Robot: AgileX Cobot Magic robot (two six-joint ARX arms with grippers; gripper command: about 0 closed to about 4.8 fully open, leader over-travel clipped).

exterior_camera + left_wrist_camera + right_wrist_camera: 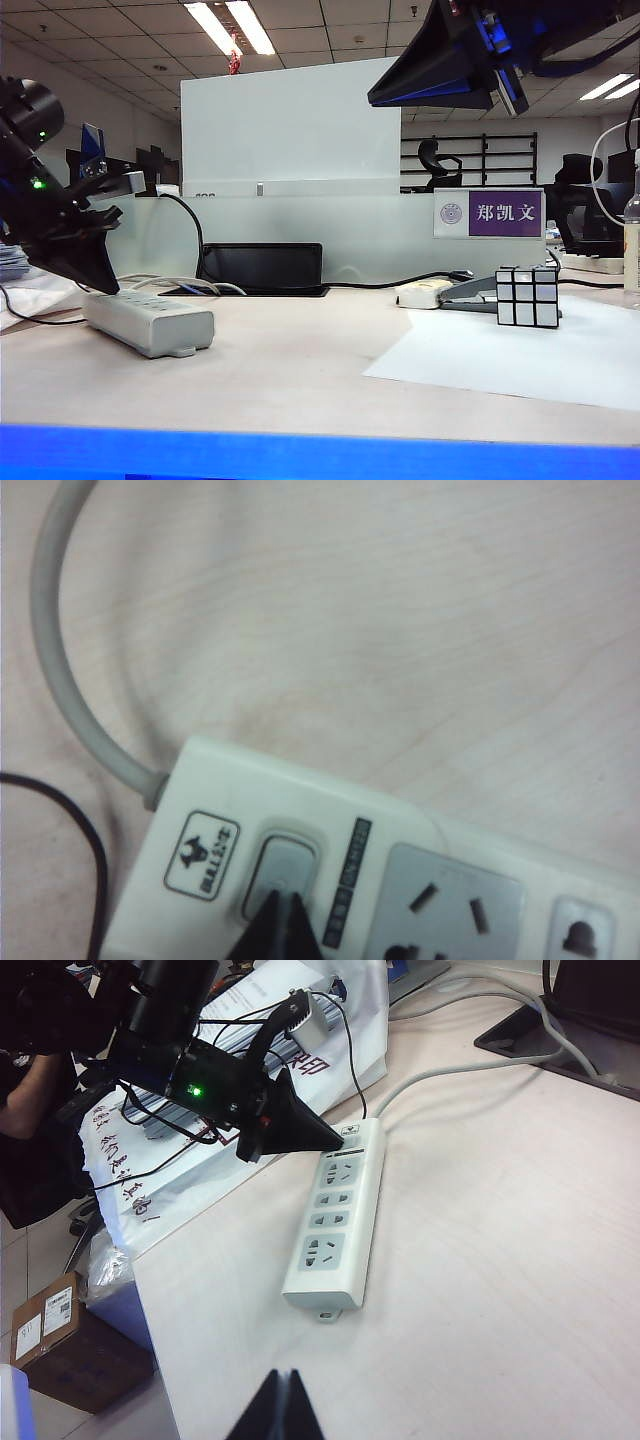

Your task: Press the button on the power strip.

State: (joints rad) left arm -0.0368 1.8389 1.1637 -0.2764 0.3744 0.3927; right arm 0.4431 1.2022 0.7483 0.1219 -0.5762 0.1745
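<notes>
Two grippers, one power strip: the left gripper (276, 920) has its fingers pressed together, tip on the strip's grey button (281, 875).

On the power strip (148, 318), a long pale plastic bar with rounded ends near the desk's left edge, a boxed logo with a bull's head (201, 855) sits beside the button; its lettering reads BULL. A thick grey cable (62, 660) curves away from that end over the pale wood-grain desk (270, 370), and a thin black wire (80, 830) runs alongside. Right gripper (282, 1410) hangs high above the desk, fingertips together, well apart from the strip. Farther right, a black-and-white cube (529, 296) stands on a white sheet (520, 360), with a cream-white gadget (423, 292) beyond it. Behind, a purple-and-white nameplate (489, 213) reads 郑凯文.
</notes>
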